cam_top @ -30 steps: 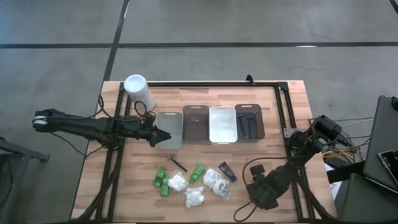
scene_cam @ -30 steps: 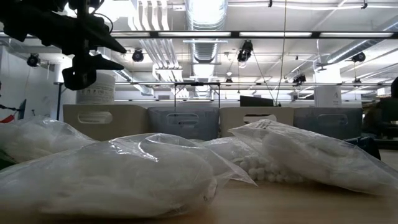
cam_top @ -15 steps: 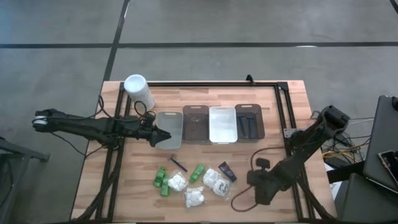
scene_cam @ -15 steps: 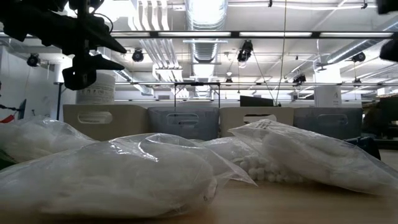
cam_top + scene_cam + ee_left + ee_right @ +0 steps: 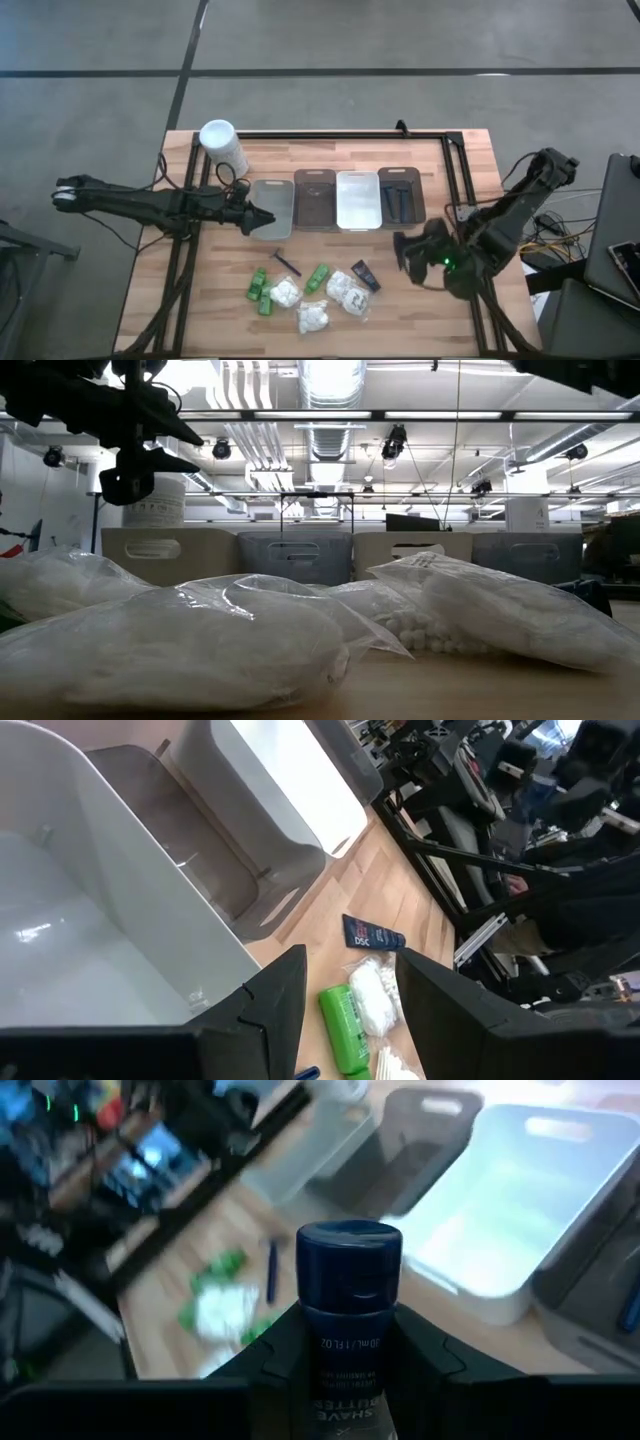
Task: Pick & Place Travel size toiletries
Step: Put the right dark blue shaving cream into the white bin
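In the right wrist view a dark blue tube (image 5: 347, 1295) with a round cap stands between the fingers of my right gripper (image 5: 348, 1355), which is shut on it. That gripper (image 5: 404, 252) hangs above the table's right part, near the right-most tray (image 5: 401, 195). Green bottles (image 5: 260, 290), white packets (image 5: 313, 316), a black tube (image 5: 364, 274) and a slim razor (image 5: 286, 262) lie on the wood near the front. My left gripper (image 5: 262, 220) stands open and bare above the left-most tray. My right gripper pinches the tube's body just below the cap (image 5: 345, 1342) between its two fingers, one on either side. The cap end (image 5: 348, 1245) sticks out toward the wrist camera, across the line of the fingers. The tube is lifted clear of the table.
Several trays stand in a row across the table's middle, among them a white one (image 5: 358, 200) and a brown one (image 5: 315, 200). A tall white container (image 5: 222, 147) stands at the far left. A black frame (image 5: 455, 165) runs along the far and right sides.
My right gripper has risen from low over the table's near right corner and gone toward the far edge and the trays, its wrist rolling on the way. My left arm has kept still.
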### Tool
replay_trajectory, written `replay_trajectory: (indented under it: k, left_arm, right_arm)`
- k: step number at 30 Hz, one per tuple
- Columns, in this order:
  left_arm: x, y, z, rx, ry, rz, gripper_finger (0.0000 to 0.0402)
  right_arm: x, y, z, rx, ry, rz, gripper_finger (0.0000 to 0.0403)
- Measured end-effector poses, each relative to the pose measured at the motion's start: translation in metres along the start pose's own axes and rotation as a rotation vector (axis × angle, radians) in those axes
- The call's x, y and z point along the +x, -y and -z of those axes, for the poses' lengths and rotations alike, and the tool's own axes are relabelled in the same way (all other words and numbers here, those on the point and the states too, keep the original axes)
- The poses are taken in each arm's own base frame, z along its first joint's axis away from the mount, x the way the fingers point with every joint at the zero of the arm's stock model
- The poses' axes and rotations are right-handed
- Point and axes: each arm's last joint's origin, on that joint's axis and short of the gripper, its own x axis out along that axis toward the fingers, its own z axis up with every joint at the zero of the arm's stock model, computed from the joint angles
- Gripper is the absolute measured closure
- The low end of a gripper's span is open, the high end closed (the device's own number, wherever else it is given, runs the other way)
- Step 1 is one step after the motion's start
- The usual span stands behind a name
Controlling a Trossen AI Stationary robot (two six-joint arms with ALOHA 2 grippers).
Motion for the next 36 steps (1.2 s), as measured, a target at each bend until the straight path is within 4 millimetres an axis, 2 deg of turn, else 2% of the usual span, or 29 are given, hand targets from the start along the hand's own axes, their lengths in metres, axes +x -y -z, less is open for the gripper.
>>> replay_trajectory:
  k: [6,13,17,31,36]
  left_arm:
    - [0.0,0.0,0.0,-0.012,-0.001,0.001,0.0241]
    - [0.0,0.0,0.0,-0.008,-0.004,0.0,0.0241]
    - [0.0,0.0,0.0,-0.008,-0.004,0.0,0.0241]
    - [0.0,0.0,0.0,-0.007,-0.004,-0.001,0.0241]
    - [0.0,0.0,0.0,-0.007,-0.003,-0.002,0.0241]
  right_arm:
    - [0.014,0.005,-0.016,0.113,0.012,0.059,0.0314]
    - [0.031,0.005,-0.025,0.155,0.025,0.092,0.0322]
    - [0.039,0.002,-0.032,0.15,-0.055,0.059,0.0309]
    - [0.06,-0.005,-0.033,0.163,-0.091,0.033,0.0324]
    - [0.078,0.001,-0.04,0.168,-0.098,0.088,0.0316]
